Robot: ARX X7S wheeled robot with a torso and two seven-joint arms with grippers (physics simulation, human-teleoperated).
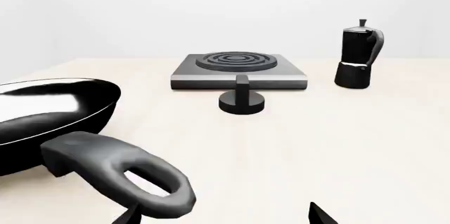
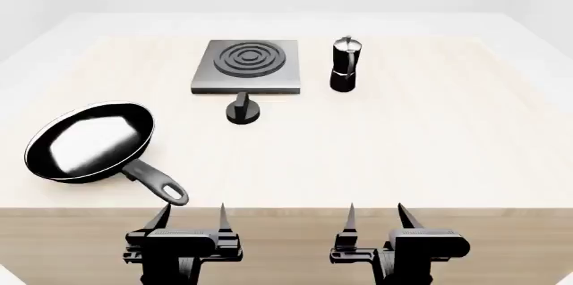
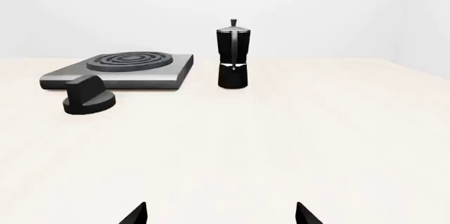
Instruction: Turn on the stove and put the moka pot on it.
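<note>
While both arms hung at the near edge of the table [image 2: 430, 151] in the head view, the left gripper [image 2: 190, 216] and right gripper [image 2: 376, 215] each had their fingers spread apart, holding nothing. Stove [image 2: 246, 65] sat toward the far side, rings on top; its knob [image 2: 243, 110] stood just in front, apart from the plate. Moka pot [image 2: 345, 64] stood upright just beside the stove's right edge, not on it. Frying pan [image 2: 90, 141] lay near left, handle pointing toward the left gripper.

Left wrist view: frying pan handle [image 1: 126, 174] close and large, stove [image 1: 239, 71] and knob [image 1: 241, 99] beyond, moka pot [image 1: 359, 55] off the stove on bare table.

Right wrist view: moka pot [image 3: 232, 55] upright, near the stove [image 3: 119, 71]; knob [image 3: 88, 97] in front.
</note>
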